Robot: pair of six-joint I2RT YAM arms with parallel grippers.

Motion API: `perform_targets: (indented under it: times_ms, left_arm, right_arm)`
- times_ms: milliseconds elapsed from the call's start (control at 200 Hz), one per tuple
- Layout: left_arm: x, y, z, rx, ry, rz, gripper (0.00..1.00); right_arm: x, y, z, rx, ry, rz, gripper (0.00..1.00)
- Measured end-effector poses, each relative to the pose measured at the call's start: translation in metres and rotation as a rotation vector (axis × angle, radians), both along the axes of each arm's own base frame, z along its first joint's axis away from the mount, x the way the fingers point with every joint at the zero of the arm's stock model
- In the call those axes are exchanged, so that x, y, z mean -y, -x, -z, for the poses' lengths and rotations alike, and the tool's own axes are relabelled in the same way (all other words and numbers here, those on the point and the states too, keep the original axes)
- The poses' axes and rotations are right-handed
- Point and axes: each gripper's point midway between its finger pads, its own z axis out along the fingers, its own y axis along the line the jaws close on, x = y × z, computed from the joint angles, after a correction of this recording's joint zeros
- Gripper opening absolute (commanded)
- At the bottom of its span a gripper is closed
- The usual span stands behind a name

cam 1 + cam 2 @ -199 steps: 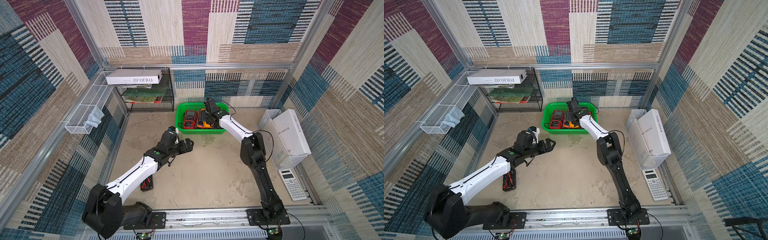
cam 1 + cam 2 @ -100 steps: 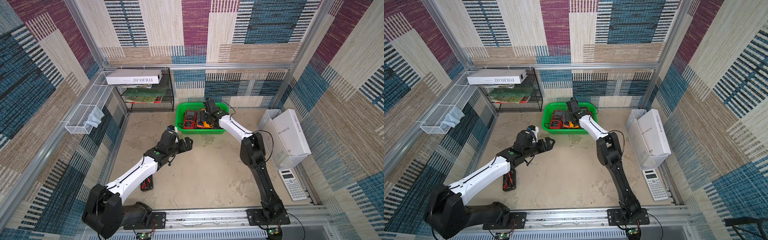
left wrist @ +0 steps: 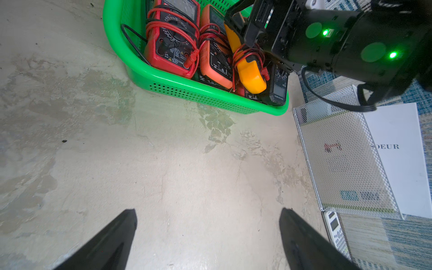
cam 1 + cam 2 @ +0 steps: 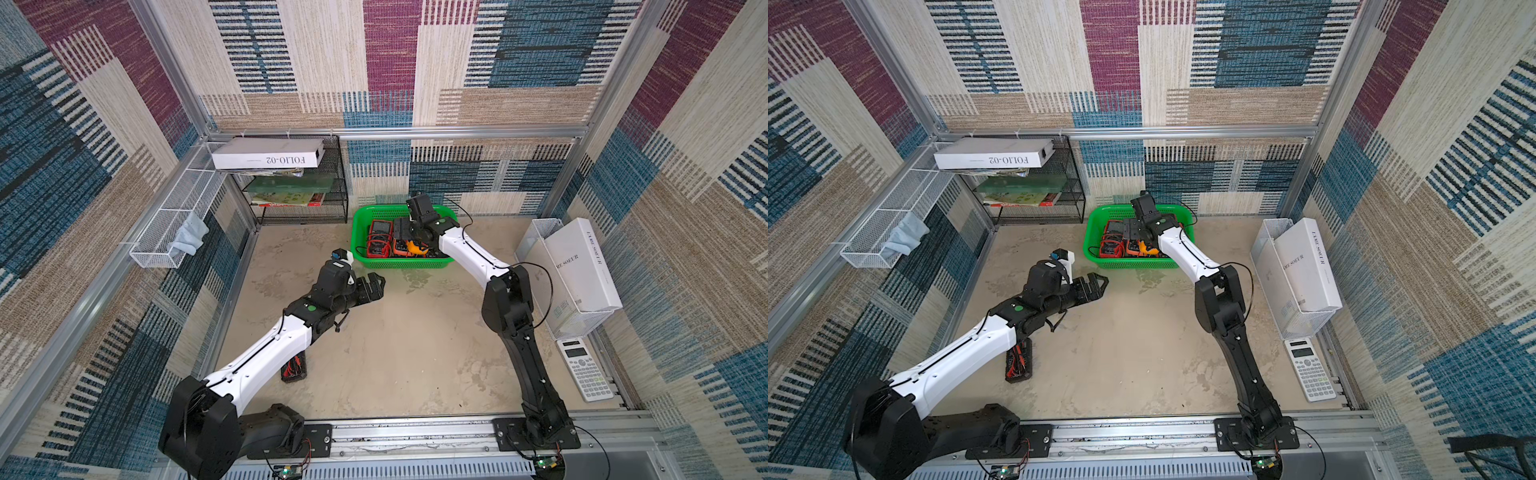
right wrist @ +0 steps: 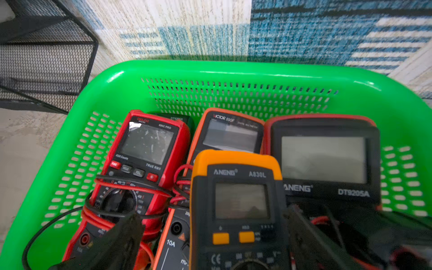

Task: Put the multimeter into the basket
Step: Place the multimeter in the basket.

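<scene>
The orange-and-grey ANENG handheld multimeter (image 5: 240,201) lies in the bright green perforated plastic basket (image 5: 233,69), atop other meters (image 5: 145,149). The right claw (image 5: 214,212) hovers spread wide around it, gripping nothing. The left claw (image 3: 208,210), wide apart and empty, hangs over the beige tabletop (image 3: 163,152).

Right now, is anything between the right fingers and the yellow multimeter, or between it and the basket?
Nothing visible between the fingers and it, but the orange meter lies between it and the basket. The right gripper's open fingers flank the yellow ANENG A830L multimeter, which already lies inside the green basket, resting over the orange Victor 890F multimeter. Whether the fingers touch it cannot be told.
</scene>
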Motion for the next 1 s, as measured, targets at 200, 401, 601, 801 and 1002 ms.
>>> perform_targets:
  times_ms: [200, 401, 601, 801, 1002]
  left_arm:
    - [-0.003, 0.003, -0.007, 0.016, -0.001, -0.003, 1.00]
    - [-0.009, 0.008, -0.012, 0.025, -0.016, -0.016, 1.00]
    - [-0.022, 0.015, -0.015, 0.035, -0.041, -0.057, 1.00]
    - [-0.044, 0.028, -0.008, 0.007, -0.092, -0.132, 1.00]
    - [-0.081, 0.049, 0.013, -0.066, -0.190, -0.257, 1.00]
  right_arm:
    - [-0.002, 0.000, -0.019, 0.032, -0.011, -0.002, 1.00]
    - [-0.004, 0.005, -0.044, 0.070, -0.023, -0.009, 1.00]
    - [-0.007, 0.016, -0.063, 0.082, -0.021, -0.015, 0.99]
    - [-0.017, 0.044, -0.080, 0.085, -0.011, -0.047, 1.00]
    - [-0.028, 0.095, -0.069, 0.043, 0.017, -0.109, 1.00]
